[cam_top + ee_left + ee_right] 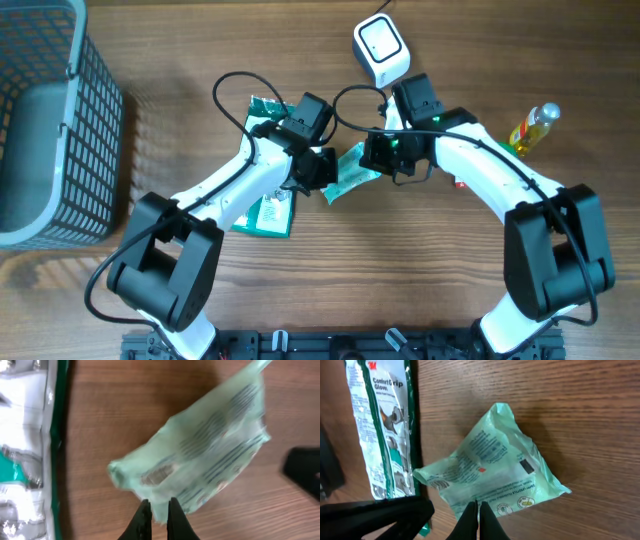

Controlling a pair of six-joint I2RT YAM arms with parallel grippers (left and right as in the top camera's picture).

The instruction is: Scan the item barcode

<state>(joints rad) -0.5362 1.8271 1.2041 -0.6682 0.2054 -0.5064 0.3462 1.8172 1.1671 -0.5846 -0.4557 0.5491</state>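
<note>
- Basket [100, 150] at the far left: we see only its grey floor through the mesh and nothing lying in it. It is the 1 container in view.
- Glove pack [268, 212] lies flat on the table [400, 300], partly under the left arm [215, 190]. We judge it a bystander, since neither gripper touches it.
- Left gripper [157, 506] is clenched empty above the near edge of the pouch [210, 450]; its 2 fingers are shut with almost no gap.
- Pouch: this pale green task item sits at the table's middle, beneath the 2 grippers, near the glove pack and short of the scanner. Whether it is lifted or resting on the wood we cannot tell.
- Right gripper [477, 509] is likewise clenched empty above the pouch's edge, on the opposite side.
- A small dark block [526, 466] on the pouch's upper face, in the right wrist view, may be the barcode; it is too small for us to be sure.
- Scanner [380, 48] lies at the far edge, apart from the pouch.
- Bottle [533, 127] lies at the right, well apart and untouched.
- Progress, as we judge it: the pouch is not in our grasp and presenting the code to the scanner is left, so we are halfway at most.
</note>
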